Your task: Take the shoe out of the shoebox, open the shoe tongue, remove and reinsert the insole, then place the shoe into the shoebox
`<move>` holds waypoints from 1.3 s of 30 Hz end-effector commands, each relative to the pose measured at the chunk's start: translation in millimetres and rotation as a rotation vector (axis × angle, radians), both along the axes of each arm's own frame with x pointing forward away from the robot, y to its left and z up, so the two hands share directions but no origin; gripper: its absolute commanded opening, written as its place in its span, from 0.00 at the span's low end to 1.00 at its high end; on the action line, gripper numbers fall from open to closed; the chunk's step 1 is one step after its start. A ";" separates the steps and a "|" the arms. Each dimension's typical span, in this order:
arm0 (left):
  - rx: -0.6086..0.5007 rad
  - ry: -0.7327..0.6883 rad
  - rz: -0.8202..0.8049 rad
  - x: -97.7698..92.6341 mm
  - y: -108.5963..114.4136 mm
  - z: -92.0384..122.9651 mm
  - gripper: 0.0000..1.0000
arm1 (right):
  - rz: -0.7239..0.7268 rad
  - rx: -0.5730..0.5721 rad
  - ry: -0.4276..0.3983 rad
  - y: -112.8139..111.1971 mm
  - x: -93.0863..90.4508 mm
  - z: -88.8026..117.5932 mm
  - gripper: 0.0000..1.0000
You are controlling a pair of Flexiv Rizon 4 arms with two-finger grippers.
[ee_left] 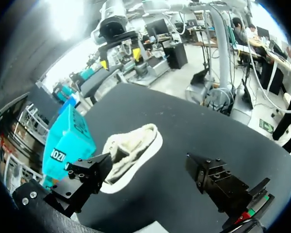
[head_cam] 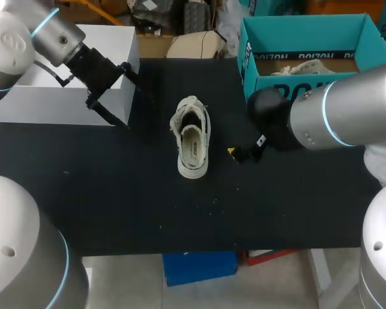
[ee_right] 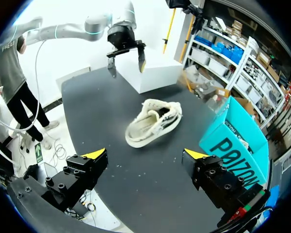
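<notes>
A cream sneaker (head_cam: 193, 136) lies alone in the middle of the black table (head_cam: 116, 193), its opening facing up. It also shows in the wrist views as the sneaker (ee_left: 131, 153) and the sneaker (ee_right: 153, 124). The teal shoebox (head_cam: 309, 45) stands open at the back right with another pale shoe (head_cam: 305, 66) inside. My left gripper (head_cam: 123, 95) hangs open above the table, left of the sneaker and apart from it. My right gripper (head_cam: 244, 152) is open just right of the sneaker, holding nothing. From the right wrist, the sneaker lies ahead of the open right gripper (ee_right: 144, 155).
A white box (head_cam: 71, 77) stands at the back left, right behind the left gripper. The shoebox (ee_right: 237, 145) sits close beside my right gripper. Bare black tabletop stretches in front of the sneaker toward the near edge.
</notes>
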State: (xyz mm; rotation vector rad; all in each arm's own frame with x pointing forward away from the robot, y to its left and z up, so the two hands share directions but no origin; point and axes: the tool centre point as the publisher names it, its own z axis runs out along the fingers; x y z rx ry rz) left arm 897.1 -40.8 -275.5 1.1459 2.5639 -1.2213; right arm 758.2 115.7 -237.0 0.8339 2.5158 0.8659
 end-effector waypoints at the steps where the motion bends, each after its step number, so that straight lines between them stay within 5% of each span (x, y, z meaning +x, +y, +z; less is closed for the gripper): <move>1: -0.017 0.115 0.088 9.9 19.8 0.5 1.00 | 0.000 -0.002 0.002 -0.1 -0.7 0.8 1.00; 9: 0.028 0.233 0.356 8.9 41.5 -3.4 1.00 | 0.000 -0.002 0.002 -0.1 -0.7 0.8 1.00; 19: 0.003 0.267 0.562 -0.3 40.0 4.8 1.00 | 0.000 -0.002 0.002 -0.1 -0.7 0.8 1.00; 34: -0.004 0.272 0.593 -5.1 41.8 8.8 1.00 | 0.000 -0.002 0.002 -0.1 -0.7 0.8 1.00; 39: -0.004 0.272 0.593 -5.1 41.8 8.8 1.00 | -0.097 0.017 0.098 12.9 13.5 5.1 1.00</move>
